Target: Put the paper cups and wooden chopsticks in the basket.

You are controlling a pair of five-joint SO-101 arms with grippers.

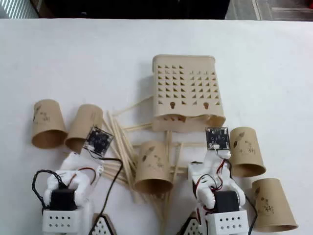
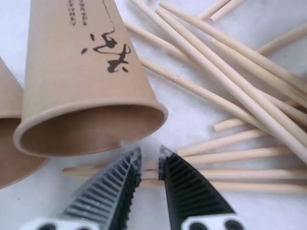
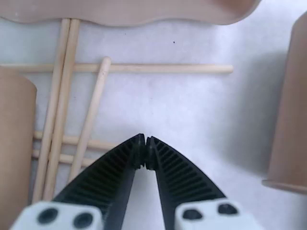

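high: basket [image 1: 186, 93] centre, five cups [image 1: 49, 125] lying around, one over chopsticks [image 1: 122, 142] | left wrist: left claw [image 2: 149, 155] open a crack, empty, above chopsticks, beside cup rim | right wrist: right claw [image 3: 145, 143] tips closed, empty, basket edge ahead

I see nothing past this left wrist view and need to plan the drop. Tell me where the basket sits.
Observer: The basket is mid-table, beyond both arms, nearer the right arm than the left arm.
Operator: Count the paper cups out there.
Observer: Five paper cups: two by the left arm, one between the arms, two by the right arm.
Operator: Report the right claw.
Observer: The right claw is shut and empty, pointed at the basket's near edge.
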